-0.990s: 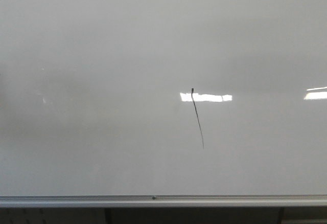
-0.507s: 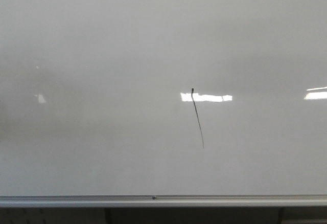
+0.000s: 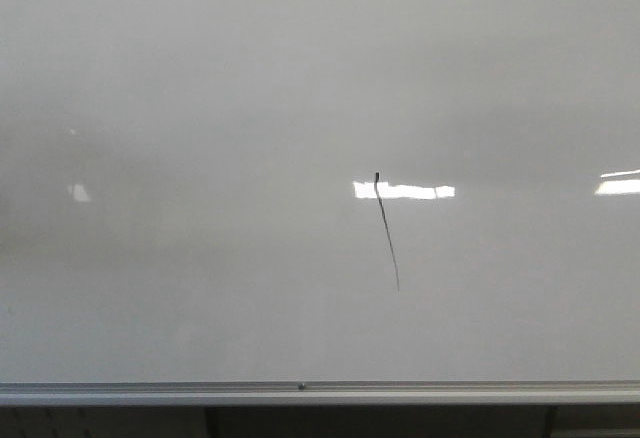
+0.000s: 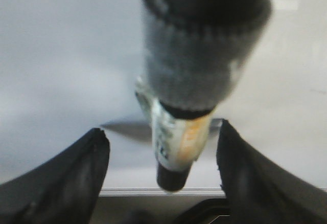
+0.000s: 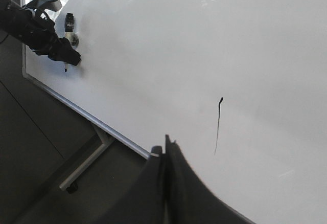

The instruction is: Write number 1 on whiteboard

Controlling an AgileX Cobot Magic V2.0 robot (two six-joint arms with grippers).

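Note:
The whiteboard point(image 3: 200, 78) fills the front view, with its silver bottom rail point(image 3: 300, 389). The number 1 point(image 3: 386, 230) is a thin black slanted stroke right of centre; it also shows in the right wrist view point(image 5: 218, 126). No gripper shows in the front view. My left gripper point(image 4: 163, 134) has a marker point(image 4: 176, 147) with a grey sleeve between its fingers, whose tips stand apart on either side. In the right wrist view the left gripper point(image 5: 61, 55) carries the marker near the board's lower left corner. My right gripper point(image 5: 166, 143) is shut and empty, off the board.
Bright rectangular light reflections point(image 3: 405, 191) cross the top of the stroke and sit at the board's right edge. The board's metal stand leg point(image 5: 84, 165) runs over the dark floor below the rail.
A faint reflection at the board's left has shifted slightly. The stroke is unchanged.

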